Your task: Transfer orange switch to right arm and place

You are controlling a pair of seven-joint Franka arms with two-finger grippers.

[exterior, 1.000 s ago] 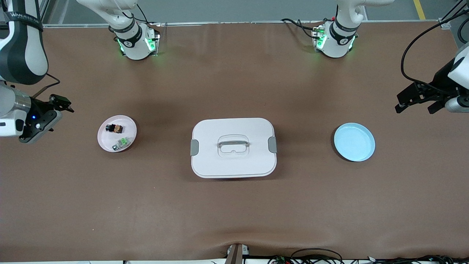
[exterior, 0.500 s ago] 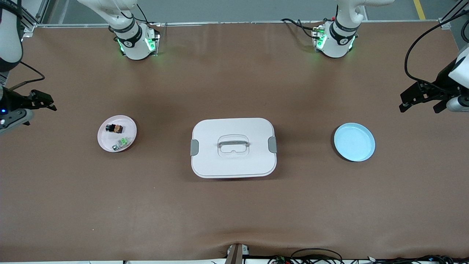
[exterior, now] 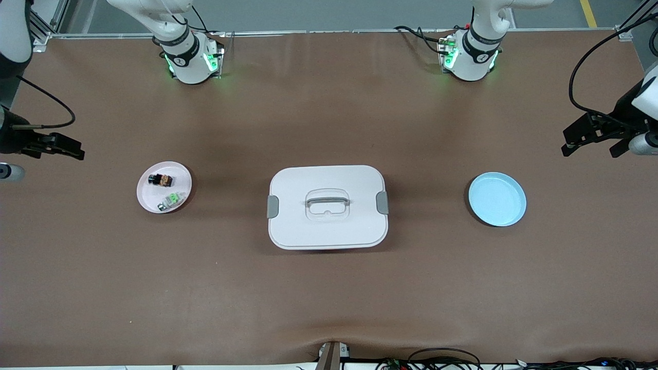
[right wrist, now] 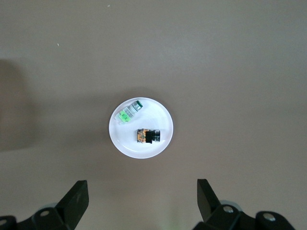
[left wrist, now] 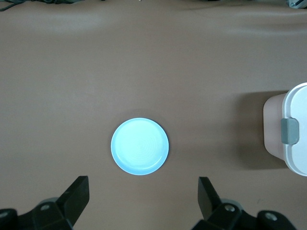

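The orange switch [exterior: 160, 180] [right wrist: 147, 136], a tiny black block with an orange band, lies on a small pale pink plate [exterior: 149, 196] [right wrist: 139, 149] toward the right arm's end of the table. My right gripper [exterior: 69, 146] [right wrist: 141, 189] hangs open and empty over bare table beside that plate, apart from it. Over bare table at the left arm's end, beside a light blue plate [exterior: 497, 199] [left wrist: 140, 146], my left gripper [exterior: 591, 144] [left wrist: 142, 187] is open and empty.
A clear-and-silver piece with a green mark [exterior: 174, 198] [right wrist: 128, 112] shares the pink plate with the switch. A white lidded box with a handle and grey latches [exterior: 327, 231] [left wrist: 297, 105] stands mid-table between the two plates. The blue plate holds nothing.
The right arm has swung its hand toward the table's end and turned it, so part of the hand has left the front view. The left gripper has drifted slightly outward. Nothing on the table moved.
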